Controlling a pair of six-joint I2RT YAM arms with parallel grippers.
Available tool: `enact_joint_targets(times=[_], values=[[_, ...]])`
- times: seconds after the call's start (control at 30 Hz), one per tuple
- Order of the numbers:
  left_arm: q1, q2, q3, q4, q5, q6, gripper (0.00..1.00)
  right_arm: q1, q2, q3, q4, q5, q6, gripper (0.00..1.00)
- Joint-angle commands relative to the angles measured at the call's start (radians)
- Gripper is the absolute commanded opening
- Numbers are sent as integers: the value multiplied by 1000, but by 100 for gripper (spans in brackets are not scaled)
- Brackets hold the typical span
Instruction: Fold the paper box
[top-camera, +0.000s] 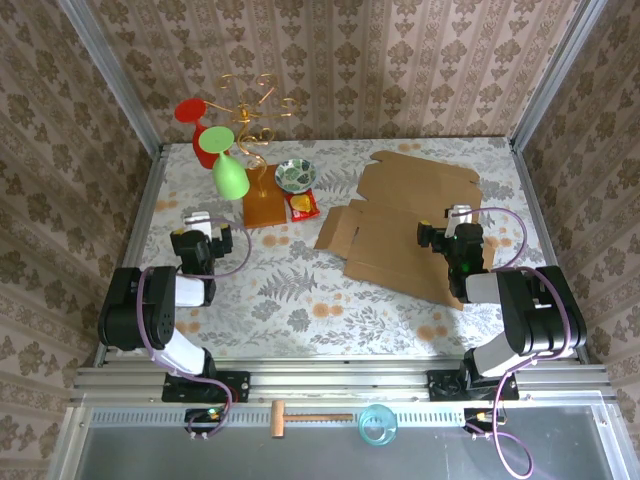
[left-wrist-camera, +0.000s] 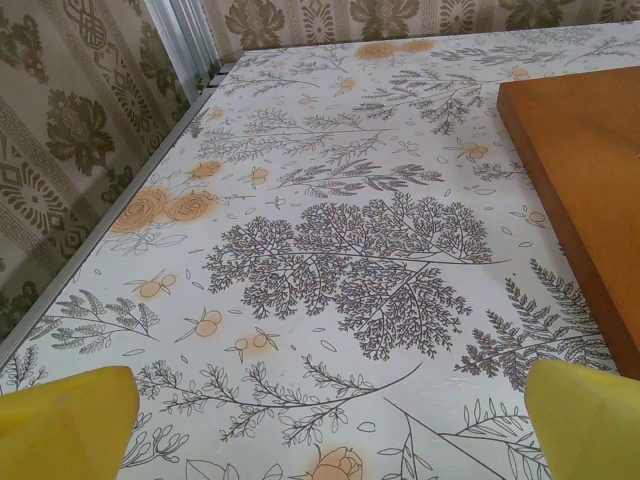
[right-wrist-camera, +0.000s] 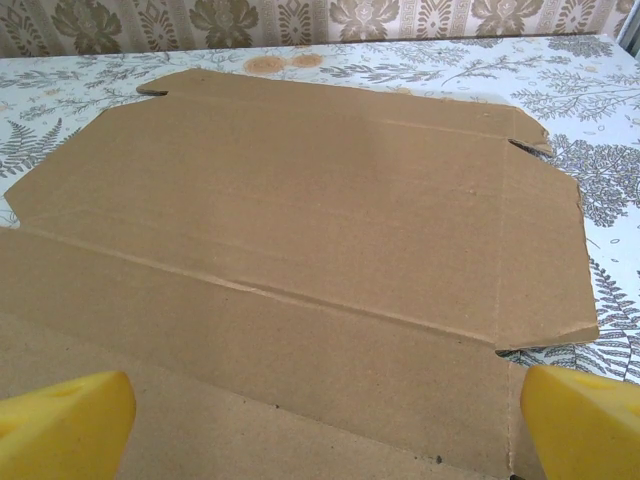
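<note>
The paper box (top-camera: 400, 215) is a flat sheet of brown corrugated cardboard with creases and flaps, lying unfolded on the right half of the table. My right gripper (top-camera: 458, 218) hovers over its near right part, open. In the right wrist view the paper box (right-wrist-camera: 300, 230) spreads under the right gripper (right-wrist-camera: 320, 430), whose yellow fingertips (right-wrist-camera: 60, 425) stand far apart with nothing held. My left gripper (top-camera: 200, 222) is at the table's left, well away from the cardboard. In the left wrist view the left gripper (left-wrist-camera: 325, 430) is open over bare floral tablecloth.
A gold wire stand (top-camera: 255, 110) on an orange-brown wooden base (top-camera: 264, 208) carries a red and a green cup at the back left; that wooden base (left-wrist-camera: 580, 200) lies right of the left gripper. A patterned bowl (top-camera: 296, 175) and a red packet (top-camera: 304, 205) sit beside it. Walls enclose three sides.
</note>
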Motion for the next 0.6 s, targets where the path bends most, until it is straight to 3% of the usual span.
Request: enact_joint_targets(times=[0.0,0.57], values=[[0,-8,6,14,11,13,100,-6,6,16,7,-8,-13,100],[-6,-9,11,6,22,21,100,-6,5,17,5,-7,-13,100]])
